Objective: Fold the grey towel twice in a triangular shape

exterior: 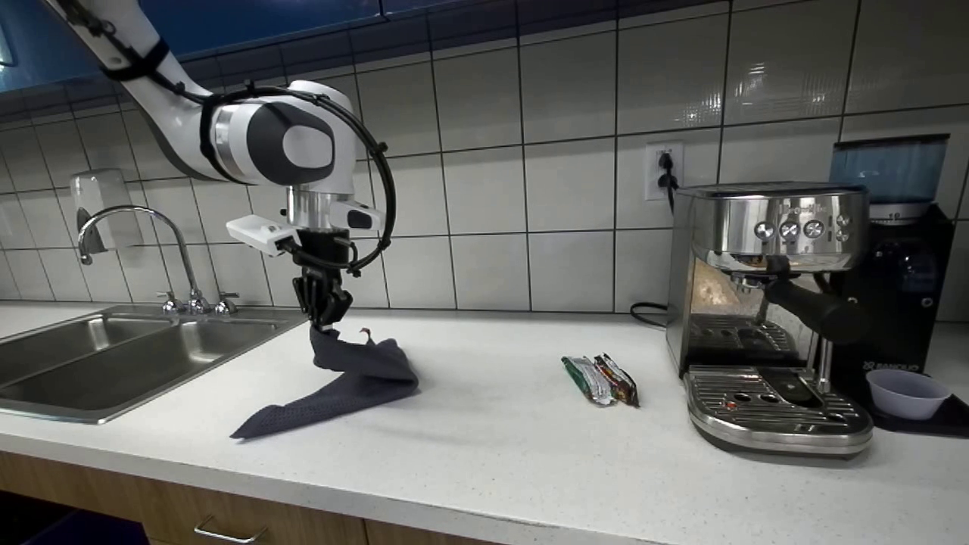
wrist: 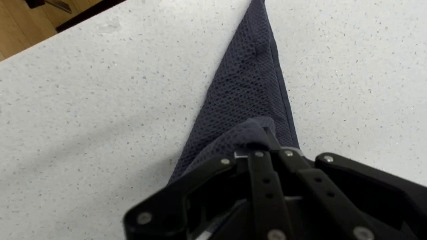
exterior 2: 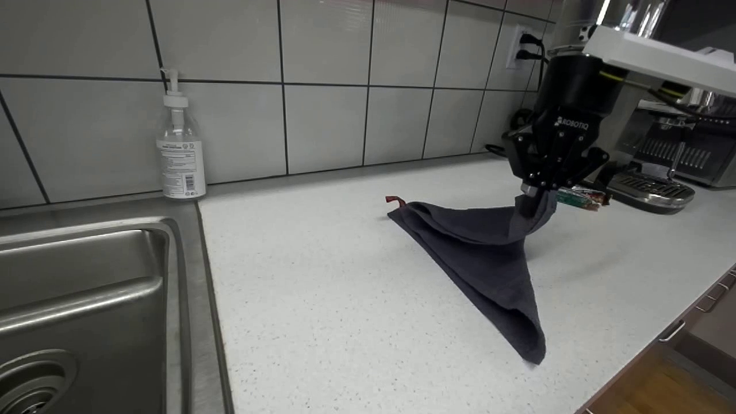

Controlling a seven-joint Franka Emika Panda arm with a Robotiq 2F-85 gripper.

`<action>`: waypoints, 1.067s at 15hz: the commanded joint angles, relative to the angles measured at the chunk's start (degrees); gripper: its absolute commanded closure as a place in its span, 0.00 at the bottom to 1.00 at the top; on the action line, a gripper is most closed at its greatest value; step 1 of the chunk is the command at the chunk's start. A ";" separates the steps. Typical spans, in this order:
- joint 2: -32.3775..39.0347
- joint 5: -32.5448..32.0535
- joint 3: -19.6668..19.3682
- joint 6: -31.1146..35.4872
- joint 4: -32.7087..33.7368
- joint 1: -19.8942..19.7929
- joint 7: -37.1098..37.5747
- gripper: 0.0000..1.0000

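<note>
As the bench (exterior: 484, 462) reads left to right, it carries one two-basin sink (exterior: 136, 363), one tap (exterior: 196, 300), one grey towel (exterior: 371, 378) with its lifted part pinched in closed jaws, two packets (exterior: 589, 380), one espresso machine (exterior: 780, 219), one grinder (exterior: 905, 280), one bowl (exterior: 908, 393). One arm (exterior: 291, 144) slants down, wrist vertical above the towel.

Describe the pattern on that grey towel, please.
The towel has a honeycomb-like texture of small, dark dimples; the wrist view shows it best.
</note>
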 commanded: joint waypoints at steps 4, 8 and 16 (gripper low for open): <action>-0.68 -0.66 0.95 0.74 -1.06 0.49 0.32 1.00; -0.13 -0.99 1.13 0.92 -0.77 0.46 0.41 1.00; 0.97 -1.59 1.15 0.77 -0.35 0.53 0.53 0.73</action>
